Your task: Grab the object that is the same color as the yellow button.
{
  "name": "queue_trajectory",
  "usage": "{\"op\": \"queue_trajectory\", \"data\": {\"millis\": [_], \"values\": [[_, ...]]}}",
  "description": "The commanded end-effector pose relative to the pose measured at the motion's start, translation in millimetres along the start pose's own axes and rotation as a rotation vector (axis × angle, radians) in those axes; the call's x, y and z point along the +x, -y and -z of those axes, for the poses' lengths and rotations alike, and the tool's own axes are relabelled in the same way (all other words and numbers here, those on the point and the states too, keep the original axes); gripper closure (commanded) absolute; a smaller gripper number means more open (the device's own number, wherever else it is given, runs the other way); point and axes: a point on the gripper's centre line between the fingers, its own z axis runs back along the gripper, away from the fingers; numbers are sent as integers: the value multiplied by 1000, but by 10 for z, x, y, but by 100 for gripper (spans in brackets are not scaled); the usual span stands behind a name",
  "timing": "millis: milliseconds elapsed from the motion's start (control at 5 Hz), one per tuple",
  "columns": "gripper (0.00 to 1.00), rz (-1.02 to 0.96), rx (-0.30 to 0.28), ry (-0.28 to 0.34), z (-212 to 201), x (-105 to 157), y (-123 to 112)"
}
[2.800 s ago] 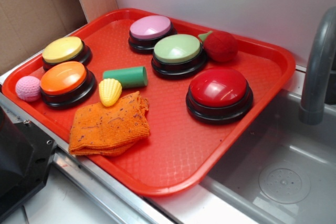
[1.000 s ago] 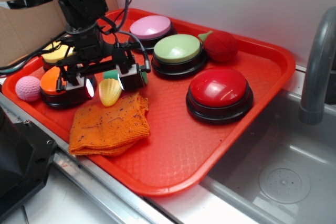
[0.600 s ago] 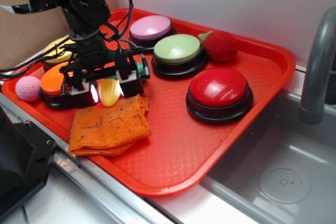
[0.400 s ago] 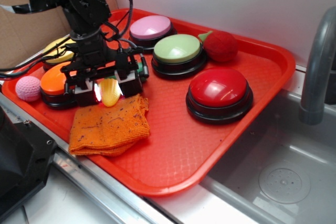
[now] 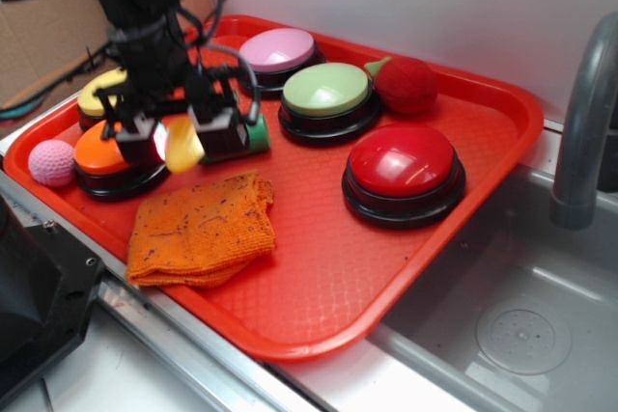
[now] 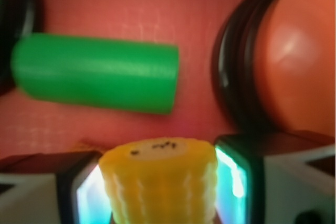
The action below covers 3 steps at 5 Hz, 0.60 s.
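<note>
My gripper (image 5: 182,142) is shut on the small pale-yellow ridged toy corn cob and holds it a little above the red tray (image 5: 328,277), between the orange-topped button (image 5: 114,147) and the green cylinder (image 5: 257,132). In the wrist view the toy corn cob fills the gap between the two lit pads (image 6: 89,198), with the green cylinder (image 6: 94,72) and the orange-topped button (image 6: 299,56) above it. The yellow button (image 5: 98,96) sits at the tray's far left, partly hidden behind the arm.
An orange cloth (image 5: 201,229) lies near the tray's front edge. A pink ball (image 5: 50,162), a pink button (image 5: 277,50), a light-green button (image 5: 326,91), a red button (image 5: 403,163) and a red plush fruit (image 5: 406,84) are on the tray. A sink (image 5: 521,325) and faucet (image 5: 584,123) are at right.
The gripper came down around the toy corn cob, shut on it, and has lifted it up and slightly left off the cloth's edge.
</note>
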Motion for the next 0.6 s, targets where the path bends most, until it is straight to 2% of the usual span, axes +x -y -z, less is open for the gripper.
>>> {"op": "queue_trajectory", "data": {"millis": [0, 200, 400], "values": [[100, 317, 51, 26, -802, 139, 132], [100, 410, 50, 80, -1056, 94, 209], [100, 474, -12, 110, -1251, 91, 197]]}}
